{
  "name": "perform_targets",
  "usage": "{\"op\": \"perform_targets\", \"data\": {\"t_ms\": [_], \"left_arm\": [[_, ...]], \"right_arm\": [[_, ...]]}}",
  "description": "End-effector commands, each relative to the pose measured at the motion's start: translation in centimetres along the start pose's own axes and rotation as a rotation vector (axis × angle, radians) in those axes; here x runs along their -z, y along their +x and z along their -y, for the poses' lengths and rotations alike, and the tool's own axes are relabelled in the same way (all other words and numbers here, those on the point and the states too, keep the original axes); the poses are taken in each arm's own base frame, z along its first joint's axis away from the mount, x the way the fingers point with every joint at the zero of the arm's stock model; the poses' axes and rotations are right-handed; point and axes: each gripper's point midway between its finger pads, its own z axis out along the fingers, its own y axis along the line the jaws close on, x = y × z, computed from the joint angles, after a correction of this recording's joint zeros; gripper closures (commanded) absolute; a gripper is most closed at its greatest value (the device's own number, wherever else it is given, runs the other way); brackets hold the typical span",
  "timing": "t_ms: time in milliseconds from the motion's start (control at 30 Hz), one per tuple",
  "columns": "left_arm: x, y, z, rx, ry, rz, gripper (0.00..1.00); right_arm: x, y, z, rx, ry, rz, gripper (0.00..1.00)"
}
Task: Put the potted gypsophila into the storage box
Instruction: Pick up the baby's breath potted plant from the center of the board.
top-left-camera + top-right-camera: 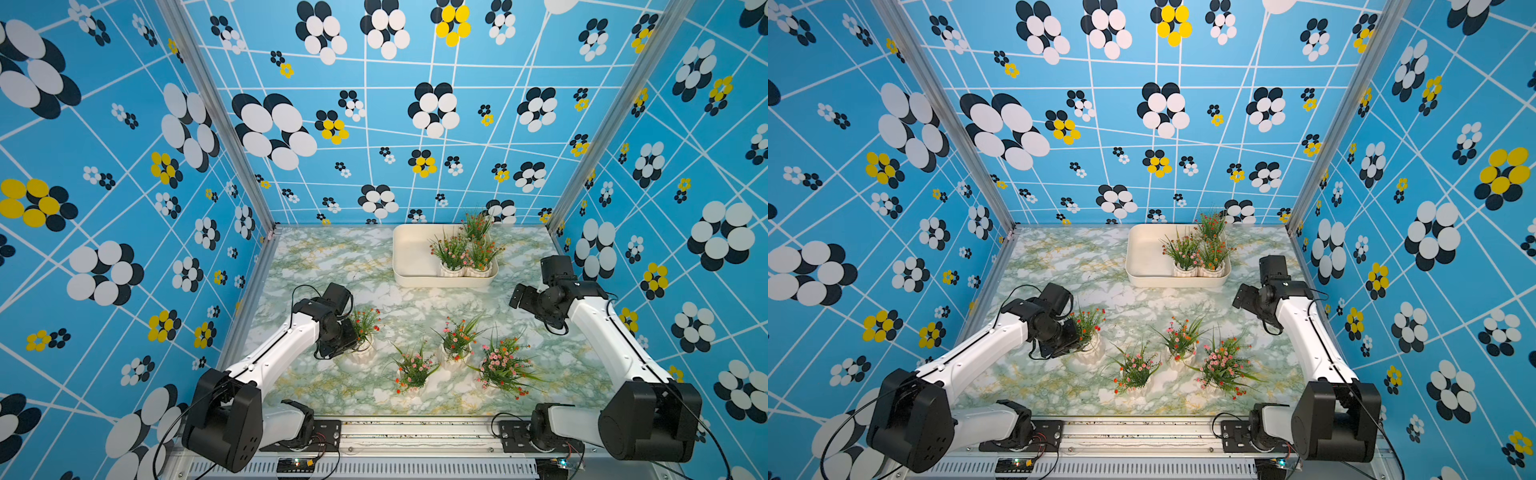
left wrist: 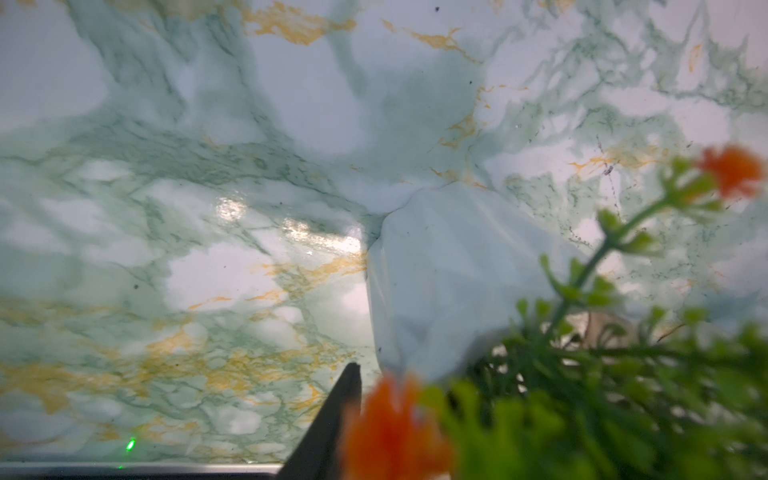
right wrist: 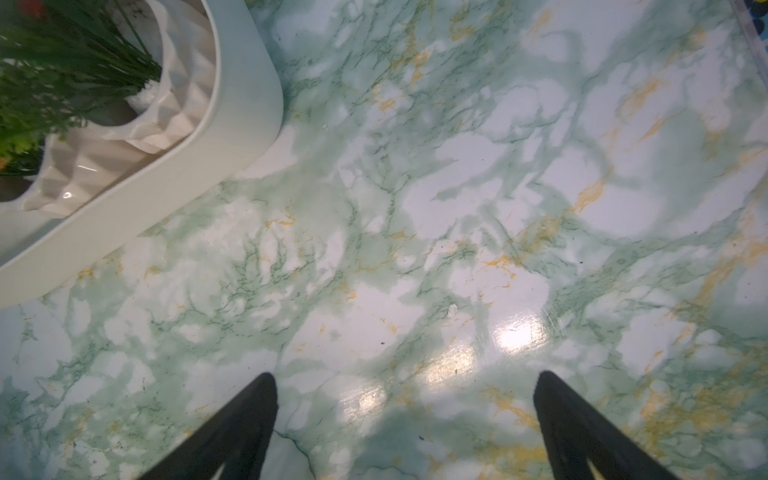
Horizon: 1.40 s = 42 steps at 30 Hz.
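Observation:
Three potted gypsophila (image 1: 451,253) stand in the right end of the cream storage box (image 1: 409,257) at the back. Several more stand on the marble table, among them a pink one (image 1: 505,368). My left gripper (image 1: 351,338) is down at the leftmost pot (image 1: 363,353), which rests on the table. In the left wrist view one dark finger (image 2: 347,399) lies close beside that pot's white wall (image 2: 436,282); blurred leaves and orange blossoms hide the other finger. My right gripper (image 3: 405,378) hangs open over bare table, by the box's corner (image 3: 232,124), holding nothing.
Patterned blue walls close in the table on three sides. A metal rail (image 1: 415,432) with both arm bases runs along the front edge. The box's left half (image 1: 1144,253) holds no pot. The three other loose pots (image 1: 1183,338) cluster at front centre.

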Motion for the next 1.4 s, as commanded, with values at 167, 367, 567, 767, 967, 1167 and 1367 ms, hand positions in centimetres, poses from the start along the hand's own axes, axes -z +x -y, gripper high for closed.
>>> {"op": "perform_targets", "data": {"t_ms": [167,367,567,767,967,1167,1367], "left_arm": [[0.7,-0.6,0.9,-0.036,-0.026,0.015,0.81],[0.6,-0.5,1.6,-0.059,-0.031,0.007,0.88],[0.0,-0.3,2.2,-0.086,-0.033,-0.01,0.88],[-0.2,-0.2,2.4,-0.1,-0.043,-0.026,0.95],[0.0,-0.7,3.1,-0.111,-0.036,-0.021,0.99],[0.5,-1.1,3.9,-0.127,-0.027,-0.016,1.0],[0.9,-1.6,4.7,-0.142,-0.014,-0.011,1.0]], "right_arm": [[-0.2,0.7,0.7,-0.004,0.011,-0.003,0.01],[-0.4,0.8,1.0,-0.004,0.014,-0.005,0.01],[-0.2,0.8,0.9,-0.016,0.006,-0.002,0.01],[0.8,0.7,0.8,-0.03,-0.01,0.008,0.01],[1.1,0.9,1.2,-0.018,0.006,0.009,0.01],[1.1,0.8,1.0,-0.019,0.0,0.008,0.01],[1.2,0.8,1.0,-0.021,0.0,0.008,0.01]]}}
